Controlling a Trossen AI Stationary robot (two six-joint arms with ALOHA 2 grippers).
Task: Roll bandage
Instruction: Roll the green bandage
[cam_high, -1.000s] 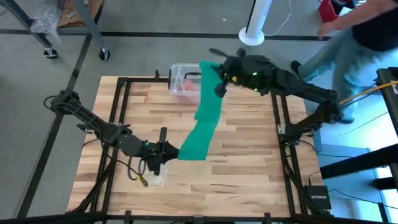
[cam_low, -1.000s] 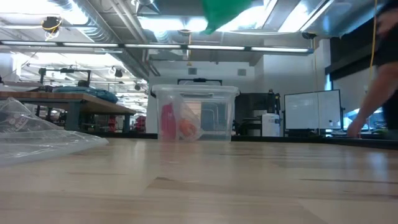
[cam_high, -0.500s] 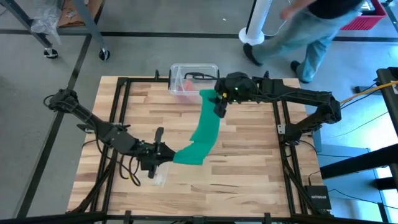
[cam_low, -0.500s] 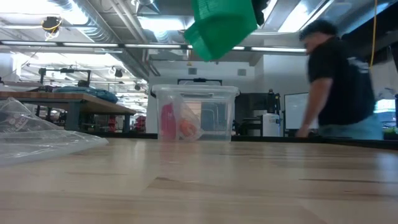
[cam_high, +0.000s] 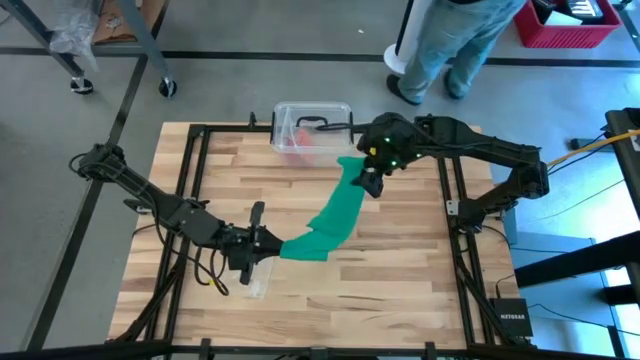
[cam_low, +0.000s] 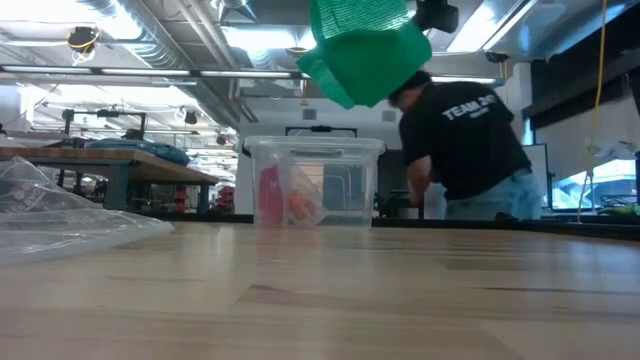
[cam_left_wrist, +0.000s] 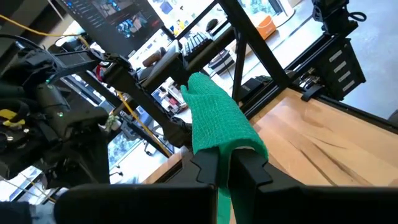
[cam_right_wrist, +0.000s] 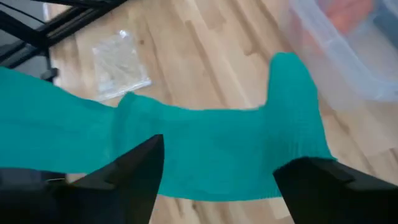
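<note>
— What's changed with the grippers?

— The right gripper (cam_high: 370, 182), open around the far end of the bandage (cam_high: 333, 216), has come down and toward the bench's (cam_high: 400, 270) middle from near the far edge. The left gripper (cam_high: 268, 243) stays pinched on the near end, toward the near-left corner.

— Meaning for the task?

— The strip hangs slacker between them, off the wood; rolling seems not yet begun.

— Materials?

— Soft green stretch cloth, folded at its ends. A clear plastic box (cam_high: 305, 125) sits at the far edge; a crinkled clear wrapper (cam_high: 256, 288) lies by the left gripper.
</note>
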